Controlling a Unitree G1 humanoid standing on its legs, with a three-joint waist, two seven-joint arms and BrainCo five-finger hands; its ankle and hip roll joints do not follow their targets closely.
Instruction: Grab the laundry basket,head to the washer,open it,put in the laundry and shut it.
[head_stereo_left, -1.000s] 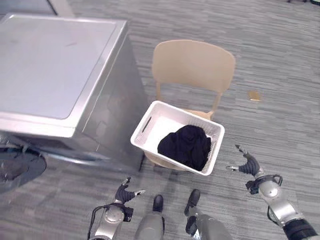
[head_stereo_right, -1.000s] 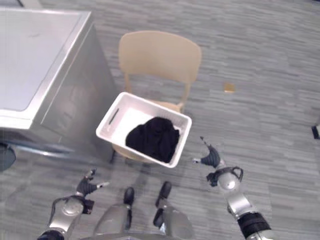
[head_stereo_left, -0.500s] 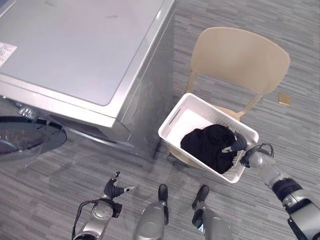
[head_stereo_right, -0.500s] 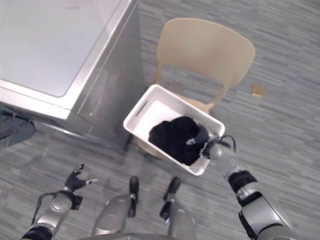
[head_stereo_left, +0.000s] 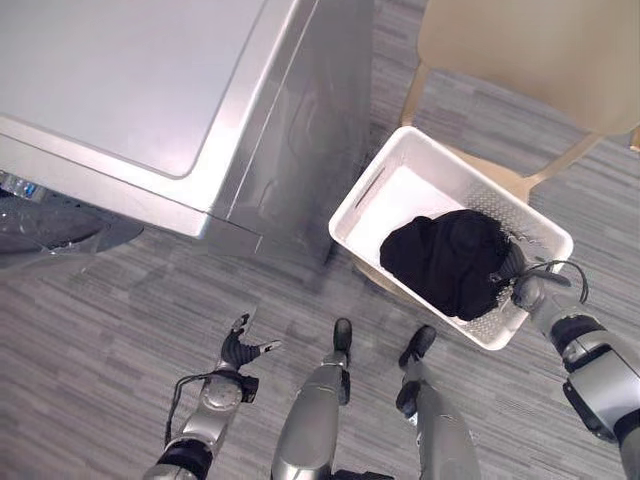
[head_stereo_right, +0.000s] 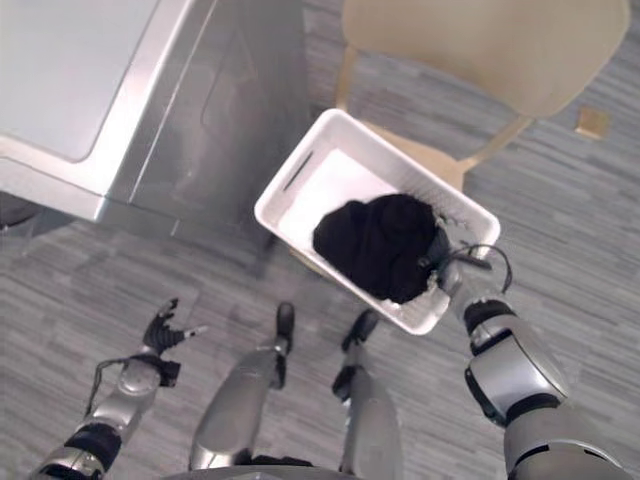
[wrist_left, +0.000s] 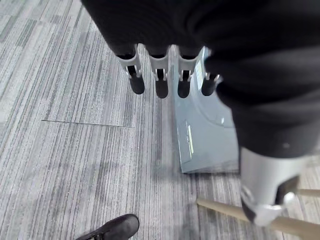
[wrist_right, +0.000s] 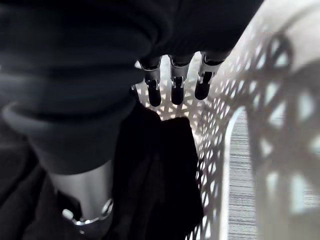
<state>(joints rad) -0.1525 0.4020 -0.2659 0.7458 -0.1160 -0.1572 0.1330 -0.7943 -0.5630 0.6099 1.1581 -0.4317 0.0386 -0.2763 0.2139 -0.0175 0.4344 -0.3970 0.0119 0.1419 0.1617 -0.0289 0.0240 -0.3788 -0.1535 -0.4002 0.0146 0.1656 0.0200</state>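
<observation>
Now at laundry pickup: right hand (wrist_right: 172, 80), fingers straight, inside white perforated plastic basket (head_stereo_left: 372, 190) above black laundry (head_stereo_left: 445, 262); next needs fingers closing on it.

Grey striped carpet floor (head_stereo_left: 120, 330) all around, a tan chair (head_stereo_right: 480, 40) up top.
The chair's pale wooden back sits at the far edge, its legs angling down onto the carpet; a small tan tile (head_stereo_right: 592, 122) lies on the floor just beside it.

Tan chair (head_stereo_left: 520, 50) at the top right, its seat tucked beneath a white container, pale legs (wrist_left: 280, 222) reaching down to the floor. Small tan square (head_stereo_right: 592, 122) lying on the grey striped carpet (head_stereo_left: 120, 330), just right of the chair.
</observation>
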